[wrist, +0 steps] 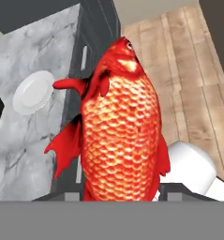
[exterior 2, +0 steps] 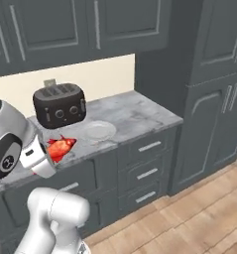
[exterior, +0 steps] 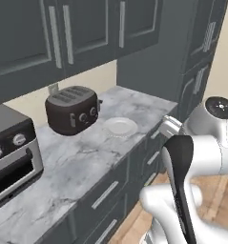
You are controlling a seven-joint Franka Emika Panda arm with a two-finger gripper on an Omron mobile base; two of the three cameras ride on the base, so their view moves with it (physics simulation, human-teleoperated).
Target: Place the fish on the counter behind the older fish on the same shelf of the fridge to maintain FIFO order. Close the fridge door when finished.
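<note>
The red-orange fish (wrist: 120, 136) hangs upright in the hand view, head pointing away over the wooden floor, and my gripper (wrist: 120, 194) is shut on its tail end. From the right base view the fish (exterior 2: 60, 147) sits at my gripper (exterior 2: 51, 153), lifted in front of the edge of the marbled counter (exterior 2: 135, 111). The counter (exterior: 87, 157) runs along the wall over dark drawers. The fridge and its door are out of view.
A white plate (exterior: 120, 127) (exterior 2: 97, 131) lies on the counter beside a black toaster (exterior: 71, 109) (exterior 2: 59, 105). A toaster oven (exterior: 10, 147) stands at the left. Tall dark panelled cabinets (exterior 2: 214, 99) close the counter's right end. Wooden floor (exterior 2: 189, 218) lies open in front.
</note>
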